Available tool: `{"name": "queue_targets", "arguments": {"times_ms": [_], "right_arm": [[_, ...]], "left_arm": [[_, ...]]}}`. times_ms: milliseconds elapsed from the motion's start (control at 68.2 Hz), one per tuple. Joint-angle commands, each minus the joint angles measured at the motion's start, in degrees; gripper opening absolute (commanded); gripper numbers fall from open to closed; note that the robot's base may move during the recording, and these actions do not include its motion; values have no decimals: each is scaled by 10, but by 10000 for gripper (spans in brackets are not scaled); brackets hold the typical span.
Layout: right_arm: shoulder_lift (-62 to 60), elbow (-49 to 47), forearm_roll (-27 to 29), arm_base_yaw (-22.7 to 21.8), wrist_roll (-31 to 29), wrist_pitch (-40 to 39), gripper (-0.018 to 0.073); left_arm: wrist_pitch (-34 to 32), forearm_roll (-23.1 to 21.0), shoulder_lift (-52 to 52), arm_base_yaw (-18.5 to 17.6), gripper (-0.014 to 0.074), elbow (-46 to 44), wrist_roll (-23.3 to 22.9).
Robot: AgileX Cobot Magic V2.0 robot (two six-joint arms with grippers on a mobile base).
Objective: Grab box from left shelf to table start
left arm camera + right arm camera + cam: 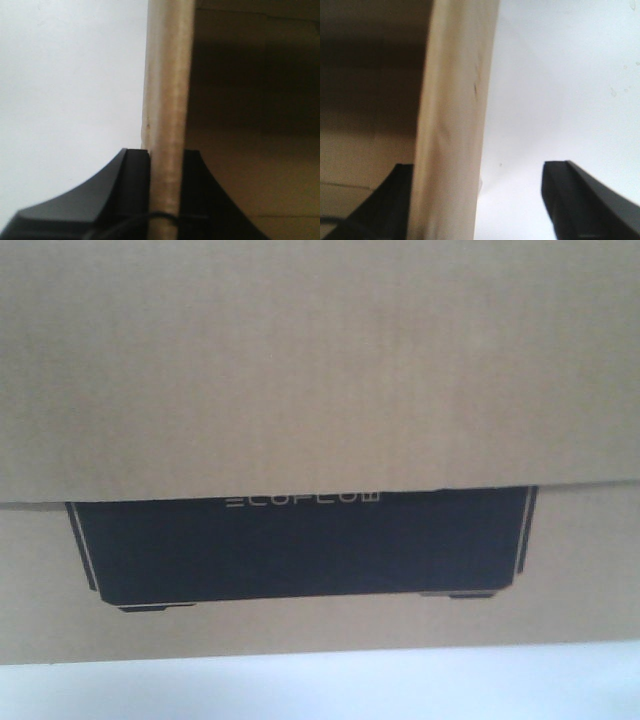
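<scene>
Front-facing: corrugated brown box (320,370), smooth white table (320,692).

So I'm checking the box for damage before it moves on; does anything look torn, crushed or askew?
Nothing stands out. The box looks intact and level. The left claw is shut on a flap; the right claw is open, straddling another.

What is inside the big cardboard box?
Only dim, bare cardboard shows inside the box. Each gripper straddles a wall, left gripper clamped, right gripper open. Any contents deeper down are hidden.
</scene>
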Motion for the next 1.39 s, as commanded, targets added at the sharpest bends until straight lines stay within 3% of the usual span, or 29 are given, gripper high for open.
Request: {"name": "queue_targets", "arguments": {"times_ms": [0,73,132,191,557,762,865,953,1114,1217,1320,1378], "right_arm": [[-19,-14,-6,-1,-7,-15,626],[-23,-14,-6,-1,-7,-18,625],[-28,-14,-6,-1,-7,-21,625],[-31,-14,-7,-1,-7,-25,625],[-78,-26,-7,-1,-7,-60,625],[-146,-34,-7,-1,-7,-76,624],[-184,-34,-7,-1,-7,-78,599],[-215,-26,-7,-1,-7,-89,512],[-277,29,-9,-1,-7,-122,244],[-339,115,-10,-1,-7,-171,72],[-393,192,-11,-1,-7,-222,53],[-428,243,-13,-1,-7,-251,53]], "left_arm": [[-66,5,2,4,145,-3,-13],[-65,2,2,4,378,-3,-13],[-67,2,2,4,517,-3,-13],[-71,2,2,4,584,-4,-13],[-4,2,-8,4,572,-99,1],[10,0,-74,4,566,-133,16],[11,0,-126,4,515,-124,17],[5,0,-178,4,434,-100,40],[-35,11,-303,4,227,-15,59],[-96,27,-408,4,43,77,59],[-137,51,-480,4,-90,149,60],[-149,60,-518,4,-98,187,60]]}}
